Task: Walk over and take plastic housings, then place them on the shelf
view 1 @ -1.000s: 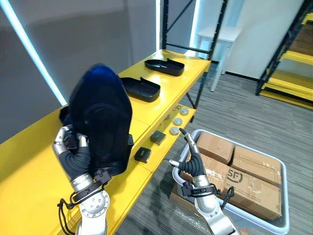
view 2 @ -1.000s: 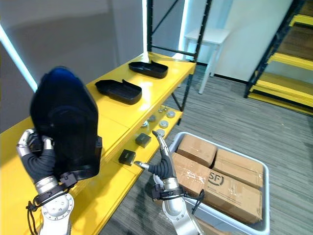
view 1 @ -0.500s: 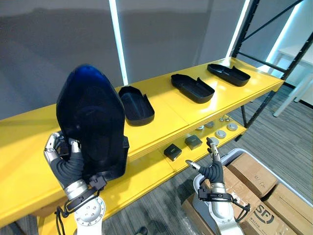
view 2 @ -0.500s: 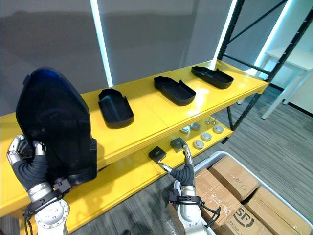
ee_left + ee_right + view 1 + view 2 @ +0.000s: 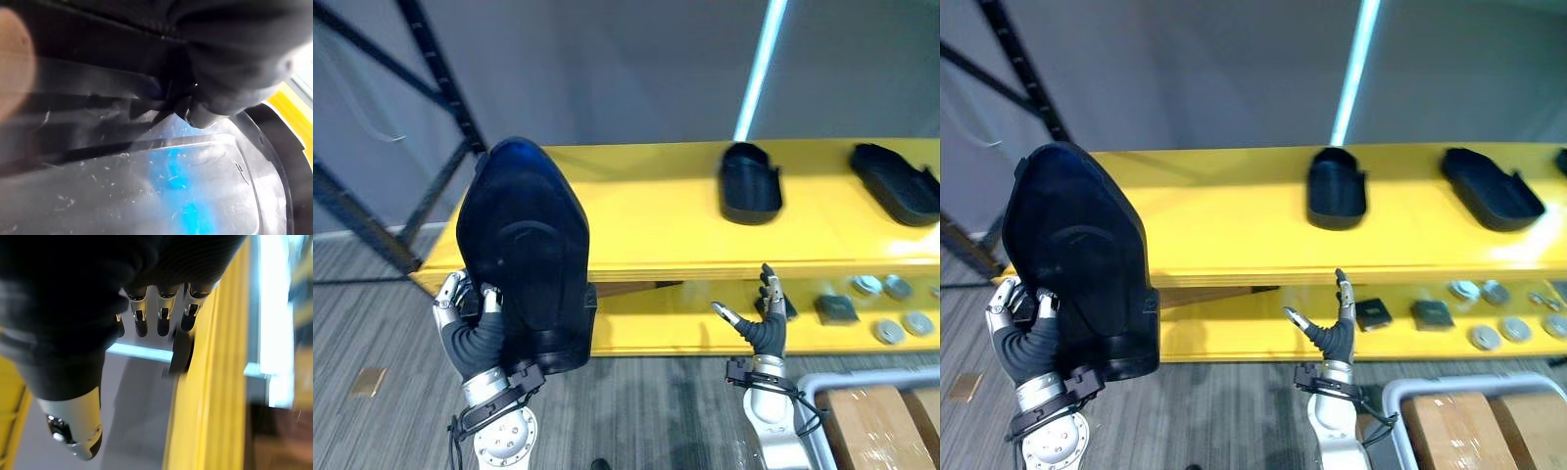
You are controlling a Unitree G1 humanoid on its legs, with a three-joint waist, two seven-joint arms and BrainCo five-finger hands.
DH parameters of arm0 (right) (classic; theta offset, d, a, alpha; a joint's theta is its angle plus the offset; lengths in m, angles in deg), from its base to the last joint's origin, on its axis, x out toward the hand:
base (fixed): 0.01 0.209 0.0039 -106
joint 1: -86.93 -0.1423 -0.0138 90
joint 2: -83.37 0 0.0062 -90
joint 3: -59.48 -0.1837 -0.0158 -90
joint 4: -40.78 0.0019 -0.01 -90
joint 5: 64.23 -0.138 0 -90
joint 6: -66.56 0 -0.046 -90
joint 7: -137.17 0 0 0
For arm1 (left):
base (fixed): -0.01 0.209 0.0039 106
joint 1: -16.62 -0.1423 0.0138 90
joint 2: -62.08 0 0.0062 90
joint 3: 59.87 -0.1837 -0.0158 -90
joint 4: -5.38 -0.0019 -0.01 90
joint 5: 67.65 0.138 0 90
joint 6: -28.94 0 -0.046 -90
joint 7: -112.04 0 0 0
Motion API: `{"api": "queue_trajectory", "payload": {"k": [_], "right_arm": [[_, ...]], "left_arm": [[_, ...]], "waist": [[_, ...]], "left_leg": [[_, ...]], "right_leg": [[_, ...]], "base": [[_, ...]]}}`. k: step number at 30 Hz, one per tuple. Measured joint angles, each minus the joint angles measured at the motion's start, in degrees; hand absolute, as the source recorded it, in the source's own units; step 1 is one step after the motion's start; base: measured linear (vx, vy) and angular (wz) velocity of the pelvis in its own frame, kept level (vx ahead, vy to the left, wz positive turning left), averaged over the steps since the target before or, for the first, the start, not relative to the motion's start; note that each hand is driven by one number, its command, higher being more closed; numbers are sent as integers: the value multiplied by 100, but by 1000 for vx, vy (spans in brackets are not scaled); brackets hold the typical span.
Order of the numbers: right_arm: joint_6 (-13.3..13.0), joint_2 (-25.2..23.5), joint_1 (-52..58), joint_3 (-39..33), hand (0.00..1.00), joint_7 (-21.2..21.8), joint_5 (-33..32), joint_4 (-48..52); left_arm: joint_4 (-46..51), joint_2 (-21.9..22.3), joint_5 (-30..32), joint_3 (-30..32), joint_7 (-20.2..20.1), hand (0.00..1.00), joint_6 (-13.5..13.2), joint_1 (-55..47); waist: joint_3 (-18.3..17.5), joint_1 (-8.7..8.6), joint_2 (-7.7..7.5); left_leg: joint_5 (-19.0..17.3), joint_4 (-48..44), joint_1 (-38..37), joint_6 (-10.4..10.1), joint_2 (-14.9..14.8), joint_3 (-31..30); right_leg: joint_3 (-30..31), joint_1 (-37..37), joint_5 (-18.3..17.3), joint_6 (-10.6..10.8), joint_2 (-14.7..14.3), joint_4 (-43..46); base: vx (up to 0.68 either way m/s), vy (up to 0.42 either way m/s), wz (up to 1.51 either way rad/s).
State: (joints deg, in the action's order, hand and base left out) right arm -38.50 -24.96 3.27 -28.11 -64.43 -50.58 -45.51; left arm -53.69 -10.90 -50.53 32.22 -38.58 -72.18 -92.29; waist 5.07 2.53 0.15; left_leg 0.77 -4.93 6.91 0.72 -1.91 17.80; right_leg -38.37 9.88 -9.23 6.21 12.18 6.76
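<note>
Your left hand (image 5: 470, 321) sat at about 8 o'clock in the head views, with its fingers curled round the left edge of the black plastic housing (image 5: 524, 253) and its thumb on the same edge. You held that housing upright, narrow rounded end up, in front of the left end of the top shelf (image 5: 646, 211) and not resting on it. Its lower rim hung just above your wrist. In the left wrist view the housing's glossy surface (image 5: 171, 191) lay right against the hand.

Your right hand (image 5: 762, 321) stood at about 5 o'clock, palm turned inward, fingers straight and pointing up, thumb spread wide, and it carried nothing. It hovered in front of the lower shelf (image 5: 656, 328) without touching it. The right wrist view showed the same straight fingers (image 5: 164, 316) beside the yellow shelf edge.

A second housing (image 5: 751, 183) lay on the top shelf at about 1 o'clock, hollow side up. A third housing (image 5: 899, 183) lay further along at 2 o'clock, well apart from it.

On the lower shelf at 3 to 4 o'clock, to the right of your right hand, were small dark blocks (image 5: 1430, 313) and round discs (image 5: 1484, 338). At 5 o'clock, on the grey floor (image 5: 372, 323), a pale tub (image 5: 1469, 382) held cardboard boxes (image 5: 1454, 431).
</note>
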Motion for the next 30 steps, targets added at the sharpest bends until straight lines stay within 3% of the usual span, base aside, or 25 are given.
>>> {"api": "queue_trajectory", "payload": {"k": [2,5,9,10,11,15,18,19,21,22,23,25,27,29,30], "right_arm": [[5,-33,-130,32,0,46,-10,-56],[14,6,-221,99,0,126,-4,-110],[60,26,-172,119,0,303,-3,-225],[66,19,-170,119,0,373,-2,-239],[73,16,-133,197,0,415,1,-243],[87,17,118,271,0,504,15,-222],[88,25,290,172,0,533,12,-148],[90,24,361,131,0,534,14,-70],[88,36,503,58,0,534,14,79],[88,40,541,49,0,535,15,90],[90,96,567,26,0,541,16,90],[89,275,565,-24,0,551,17,154],[89,343,573,-67,0,600,16,168],[84,350,663,-152,0,624,15,279],[82,354,762,-196,0,657,13,413]], "left_arm": [[39,2,0,163,-14,100,18,-93],[91,51,-2,297,-110,100,25,-167],[93,9,-23,285,-270,100,25,-155],[93,-54,-25,247,-286,100,25,-144],[91,-163,-26,226,-289,100,26,-123],[-90,-345,-24,-65,-357,100,25,188],[-388,-361,-23,-146,-396,100,23,487],[-531,-360,-23,-145,-401,100,24,540],[-684,-378,-21,-176,-432,100,25,594],[-703,-386,-20,-185,-445,100,25,595],[-741,-334,-18,-223,-477,100,29,593],[-720,-185,-25,-330,-497,100,22,590],[-721,-69,-43,-390,-532,100,24,612],[-728,-9,-239,-418,-597,100,28,635],[-735,20,-414,-419,-628,100,28,646]], "waist": [[11,120,-1],[55,115,24],[198,-52,16],[217,-83,0],[216,-134,-1],[229,-198,15],[242,-428,32],[245,-469,22],[268,-511,-90],[252,-508,-146],[270,-502,-100],[266,-466,86],[263,-505,130],[266,-517,140],[280,-520,158]], "left_leg": [[39,-10,6,61,23,-46],[0,116,-148,47,59,-57],[-186,295,-458,43,214,-2],[-186,362,-512,44,244,80],[-185,426,-517,45,243,99],[-162,534,-592,73,198,61],[-156,547,-619,64,82,-79],[-156,547,-666,51,46,-108],[-211,495,-766,-113,49,-212],[-223,490,-786,-148,66,-245],[-243,497,-818,-240,2,-329],[-183,533,-759,-365,-221,-395],[-178,569,-778,-424,-380,-449],[-344,372,-808,-596,-543,-489],[-603,-193,-663,-576,-668,-547]], "right_leg": [[-25,7,146,50,3,-2],[-40,-32,177,100,133,325],[40,-540,-77,-262,819,2111],[330,-887,-52,-566,985,2623],[759,-1192,-129,-490,967,2895],[1323,-1513,-342,-295,547,2290],[2015,-1774,-310,-271,116,1364],[2285,-1831,-192,-298,26,1064],[2549,-1768,380,-284,-40,630],[2584,-1725,642,-216,-46,579],[2597,-1640,857,-43,-102,501],[2443,-1519,922,-151,-359,157],[2340,-1364,943,-203,-550,-69],[2318,-1163,902,-270,-704,-212],[2317,-1008,821,-348,-769,-233]], "base": [[2,76,25],[-31,71,-8],[-43,141,-8],[-46,186,-26],[-44,164,-22],[-5,10,-4],[29,-96,25],[78,-148,25],[135,-210,27],[177,-240,26],[205,-229,24],[210,-201,14],[173,-167,9],[189,-177,7],[155,-126,6]]}}
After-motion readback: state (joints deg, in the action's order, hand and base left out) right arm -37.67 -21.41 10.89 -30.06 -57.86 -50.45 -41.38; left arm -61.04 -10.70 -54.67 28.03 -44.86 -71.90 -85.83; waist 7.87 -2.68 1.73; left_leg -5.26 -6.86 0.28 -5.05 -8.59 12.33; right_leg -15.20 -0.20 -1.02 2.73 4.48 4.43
